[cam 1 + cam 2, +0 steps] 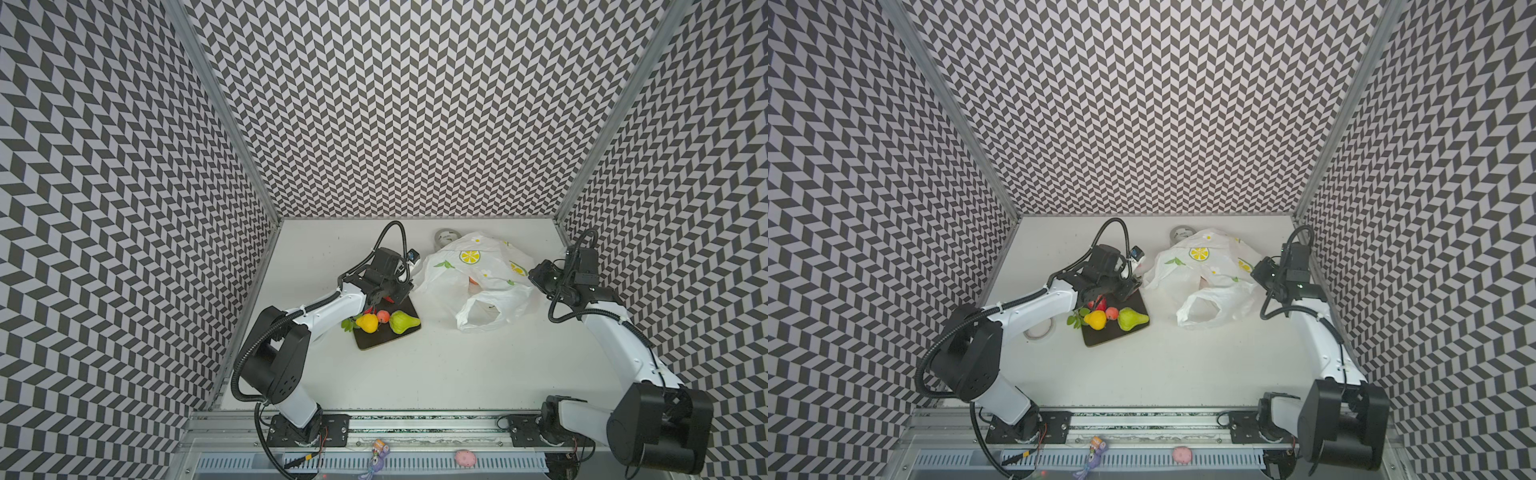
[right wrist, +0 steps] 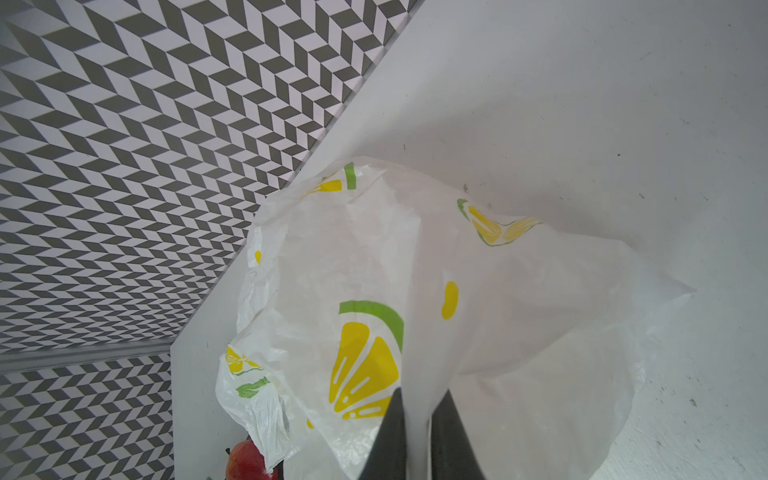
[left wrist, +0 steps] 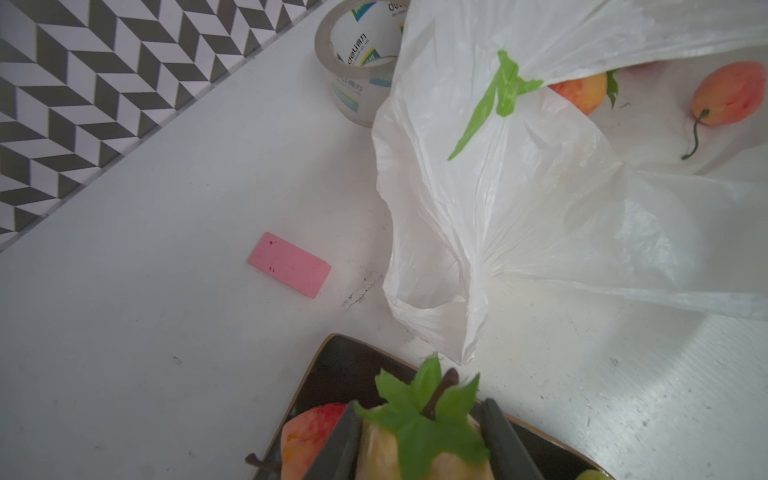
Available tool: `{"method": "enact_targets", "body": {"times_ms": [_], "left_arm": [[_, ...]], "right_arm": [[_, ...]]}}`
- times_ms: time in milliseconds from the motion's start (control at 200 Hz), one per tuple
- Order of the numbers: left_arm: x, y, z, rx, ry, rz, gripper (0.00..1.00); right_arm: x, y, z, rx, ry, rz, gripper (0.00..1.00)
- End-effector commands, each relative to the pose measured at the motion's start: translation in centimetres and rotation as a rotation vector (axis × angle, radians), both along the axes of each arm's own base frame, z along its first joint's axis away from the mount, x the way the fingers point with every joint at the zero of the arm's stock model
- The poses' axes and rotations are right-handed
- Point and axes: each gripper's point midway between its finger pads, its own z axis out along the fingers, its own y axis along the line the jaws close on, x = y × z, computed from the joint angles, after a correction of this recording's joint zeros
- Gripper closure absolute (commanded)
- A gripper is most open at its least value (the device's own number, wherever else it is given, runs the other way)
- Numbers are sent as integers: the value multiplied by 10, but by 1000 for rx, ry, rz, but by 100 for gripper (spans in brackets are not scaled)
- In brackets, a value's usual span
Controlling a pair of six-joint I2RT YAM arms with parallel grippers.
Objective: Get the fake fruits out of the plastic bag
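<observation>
The left tool [image 3: 419, 409] is gripping a pale leafy fruit [image 3: 380, 453] over the black tray [image 3: 340, 365], with its flat dark fingers [image 3: 336, 444] closed part-way against the fruit's two sides. The fruit is looking smooth and waxy, and it is carrying a brown stem and saw-edged green leaves. In both top views a glossy yellow lemon [image 1: 367, 323], a small peach ball [image 1: 383, 316] and a green pear [image 1: 402, 322] are lying close together on the tray.

The plastic bag [image 1: 478, 270] is slumping on the bench [image 1: 415, 374] just beside the tray's far corner. It is thin, crinkled and translucent white, printed with lemon slices and green leaves, and one handle loop is gaping toward the bench's near edge. The right tool [image 2: 420, 411] is pinching a fold of the bag's film between nearly closed fingers at the bag's right end.

Two peach-orange fruits [image 3: 729, 93] are lying inside the bag's mouth. A grey tape roll [image 3: 353, 62] is standing against the bag's far side, and a pink block [image 3: 289, 264] is lying flat nearby.
</observation>
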Motion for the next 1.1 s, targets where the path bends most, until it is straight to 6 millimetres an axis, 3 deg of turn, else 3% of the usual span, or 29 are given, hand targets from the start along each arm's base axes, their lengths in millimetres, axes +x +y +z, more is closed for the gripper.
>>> {"method": "enact_targets", "body": {"times_ms": [0,220,441,671,881,951,1001,1092], "left_arm": [[-8,-2,-13,37,7,-72,72],[-4,2,-36,95,48,-56,68],[1,5,-31,98,29,-23,42],[5,-1,20,13,-49,-15,26],[-7,-22,102,-246,-113,-25,22],[-17,-36,117,-326,-113,-46,21],[-24,-47,123,-369,-101,-65,21],[-31,-62,124,-414,-88,-68,21]], "right_arm": [[4,-1,16,-5,-61,-5,87],[6,-2,20,-10,-66,-5,87],[7,-1,21,-7,-67,-4,88],[6,-1,18,-14,-60,1,88],[2,-3,11,-33,-41,2,88],[0,-5,6,-44,-27,-4,87],[-2,-7,5,-50,-21,-11,81],[-3,-12,13,-71,-26,-33,56]]}}
